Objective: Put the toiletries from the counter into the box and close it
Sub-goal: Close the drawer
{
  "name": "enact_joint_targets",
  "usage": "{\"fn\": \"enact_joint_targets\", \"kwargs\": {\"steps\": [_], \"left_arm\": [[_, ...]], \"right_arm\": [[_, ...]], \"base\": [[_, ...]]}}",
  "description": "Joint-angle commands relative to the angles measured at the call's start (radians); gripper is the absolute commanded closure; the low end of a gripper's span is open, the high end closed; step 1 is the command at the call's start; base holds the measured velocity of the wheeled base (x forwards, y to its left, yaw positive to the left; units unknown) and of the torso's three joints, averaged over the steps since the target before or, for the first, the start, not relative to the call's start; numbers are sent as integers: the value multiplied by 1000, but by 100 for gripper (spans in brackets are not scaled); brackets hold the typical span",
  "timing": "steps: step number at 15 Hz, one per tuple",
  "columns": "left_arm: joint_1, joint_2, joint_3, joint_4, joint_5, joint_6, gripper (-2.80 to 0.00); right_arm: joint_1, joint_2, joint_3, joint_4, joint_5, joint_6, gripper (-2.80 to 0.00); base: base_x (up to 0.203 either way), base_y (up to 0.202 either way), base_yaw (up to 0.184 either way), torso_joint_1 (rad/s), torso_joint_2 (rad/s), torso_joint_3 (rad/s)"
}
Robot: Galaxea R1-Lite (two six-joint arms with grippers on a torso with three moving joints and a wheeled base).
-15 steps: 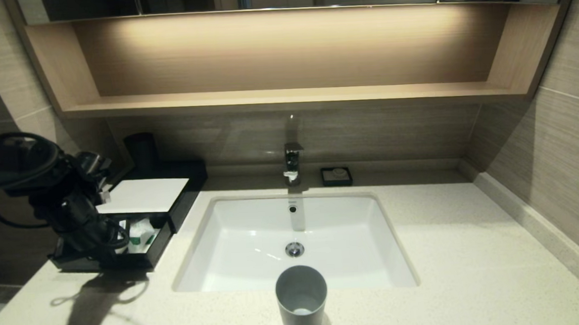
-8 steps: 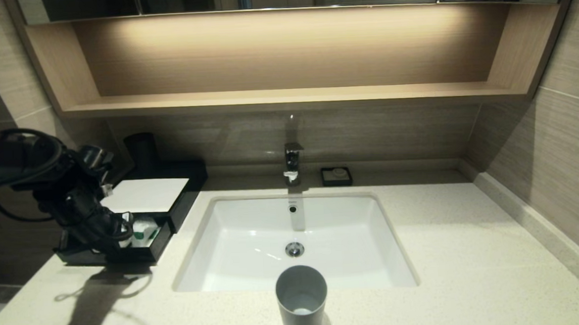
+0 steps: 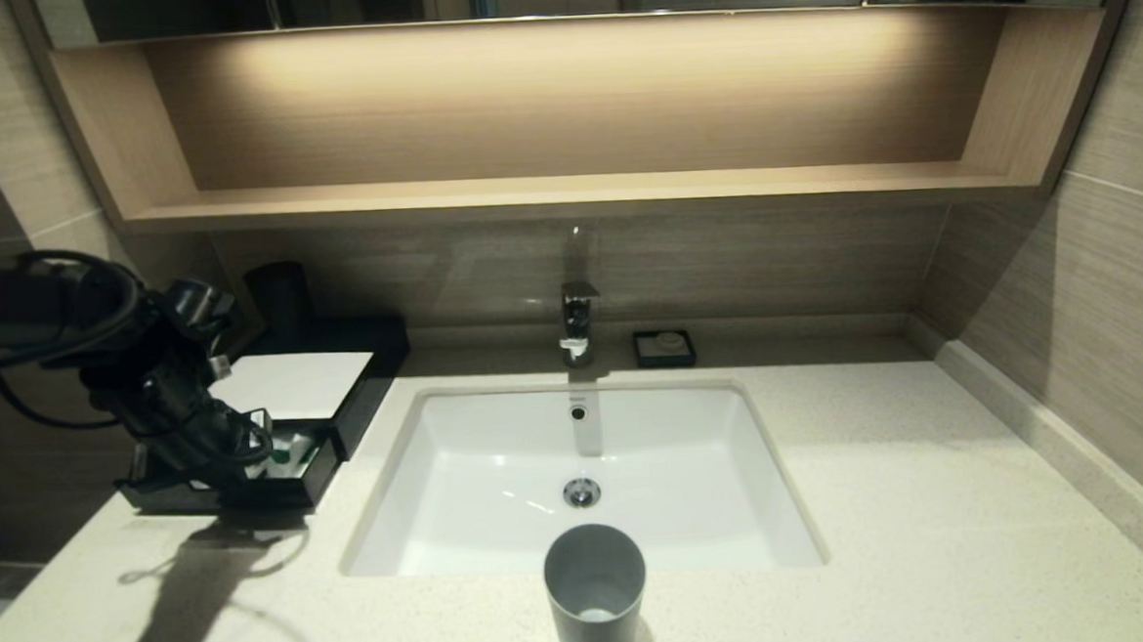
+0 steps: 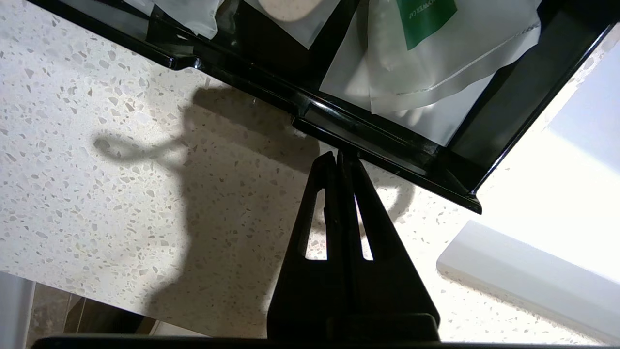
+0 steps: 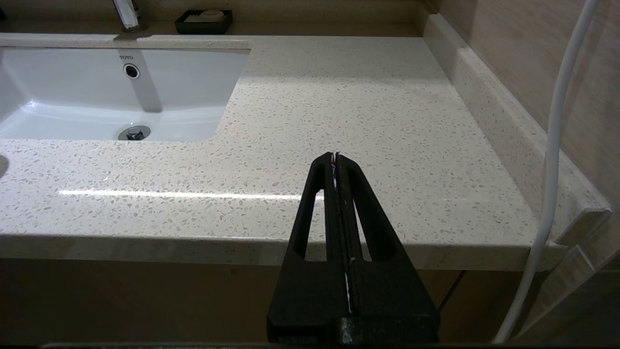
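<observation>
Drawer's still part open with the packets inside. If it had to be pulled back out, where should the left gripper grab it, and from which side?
Judging by shape: the drawer offers its front lip, a raised glossy ledge along the wall facing the counter edge. Come from that front side, where the shut left gripper is now, open the jaws and pinch the lip top to bottom. The packets inside leave the side walls less clear.

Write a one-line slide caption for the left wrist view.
Left gripper, fingers shut, tips at the front wall of the black drawer holding the toiletry packets, above the speckled counter.
</observation>
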Motion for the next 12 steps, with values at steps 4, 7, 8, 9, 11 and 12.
{"fn": "enact_joint_targets", "kwargs": {"steps": [4, 7, 8, 9, 11, 12], "left_arm": [[-15, 13, -18, 2, -1, -2, 0], [-25, 37, -55, 6, 1, -23, 0], [-26, 45, -67, 11, 1, -25, 0], [-26, 50, -71, 11, 1, -25, 0], [-26, 51, -75, 9, 1, -25, 0], [-29, 53, -83, 9, 0, -26, 0]], "right_arm": [[0, -1, 2, 0, 0, -2, 0], [0, -1, 2, 0, 0, 0, 0], [0, -1, 2, 0, 0, 0, 0], [0, -1, 2, 0, 0, 0, 0], [0, -1, 2, 0, 0, 0, 0], [0, -1, 2, 0, 0, -2, 0]], "base": [[0, 0, 0, 0, 0, 0], [0, 0, 0, 0, 0, 0], [0, 0, 0, 0, 0, 0], [0, 0, 0, 0, 0, 0], [0, 0, 0, 0, 0, 0], [0, 0, 0, 0, 0, 0]]}}
